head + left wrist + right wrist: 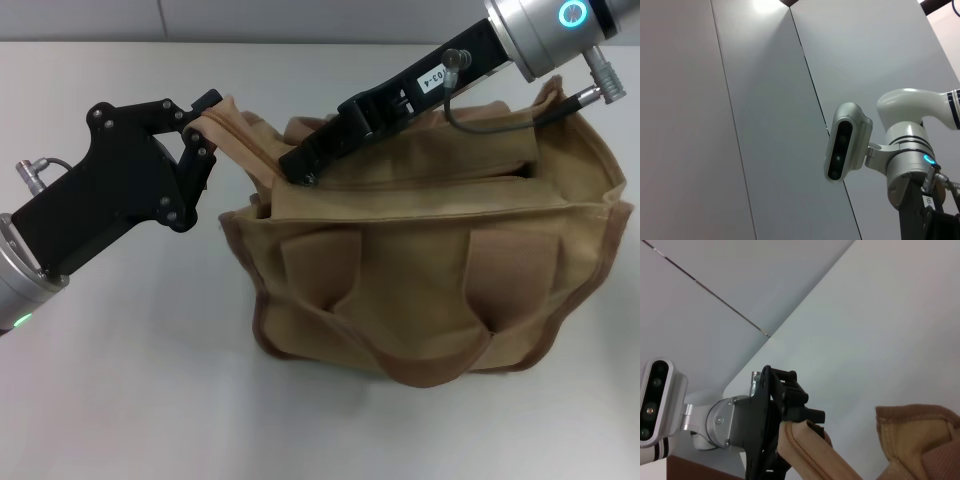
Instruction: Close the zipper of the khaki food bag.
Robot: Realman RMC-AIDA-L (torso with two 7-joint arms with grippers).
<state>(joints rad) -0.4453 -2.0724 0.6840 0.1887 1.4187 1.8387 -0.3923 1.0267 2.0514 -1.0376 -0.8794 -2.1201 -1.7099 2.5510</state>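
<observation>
- Khaki food bag (430,290) sat right of centre on a white table (120,400)
- Left gripper (205,130) pinched its end tab (235,125)
- Right gripper (300,165) reached the zipper (430,183) at its left end; jaw state unclear
- Grey wall panels (765,125) rose behind

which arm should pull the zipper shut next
Right, probably. Its tool already sits at the zipper on top of the khaki food bag, while the left tool is shut on the bag's end tab, bracing it.

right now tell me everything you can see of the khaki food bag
The khaki food bag is a boxy tan canvas tote with darker brown piping and one wide looped handle hanging down its front. It stands upright on the white table. The left gripper pinches the tab at its left end, pulling it outward; the right gripper reaches down onto its top near that end.
</observation>
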